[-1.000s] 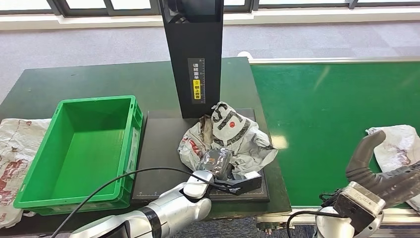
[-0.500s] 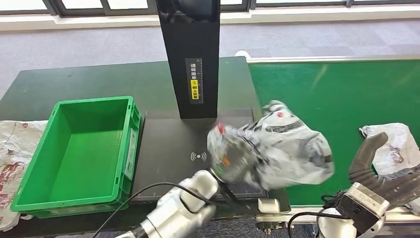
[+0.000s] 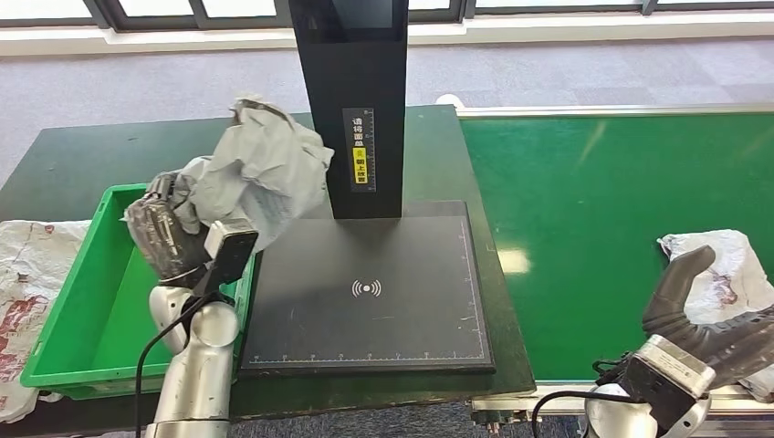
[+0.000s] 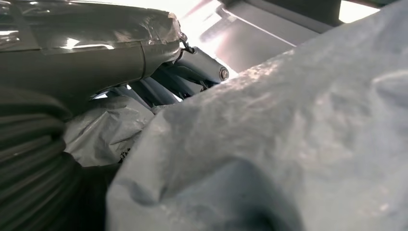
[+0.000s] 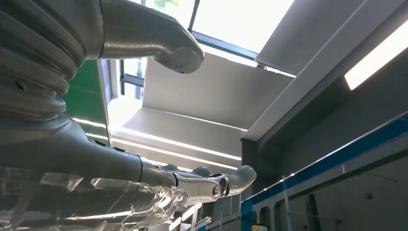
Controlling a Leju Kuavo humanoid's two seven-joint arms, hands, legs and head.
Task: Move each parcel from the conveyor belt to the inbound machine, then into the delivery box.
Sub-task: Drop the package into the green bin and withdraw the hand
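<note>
Grey parcel point(image 3: 265, 169) gripped in left hand point(image 3: 169, 239), raised over far right corner of green delivery box point(image 3: 68, 342), w/ crumpled bag bulging toward black scanner column point(image 3: 351, 100). In left wrist view, dark fingers point(image 4: 192, 65) wrapped round grey plastic point(image 4: 288, 144). Nothing seen inside box where interior shows; part of it hidden behind hand & parcel. Box sits on dark desk point(image 3: 109, 151), just left of inbound machine's flat black pad point(image 3: 365, 292), which is bare. Right hand point(image 3: 698, 315) at near right, by near edge of green conveyor belt point(image 3: 611, 201), fingers spread & holding nothing. Second white parcel point(image 3: 726, 265) on belt, partly behind that hand. Another crumpled white bag point(image 3: 27, 265) lying left of box.
</note>
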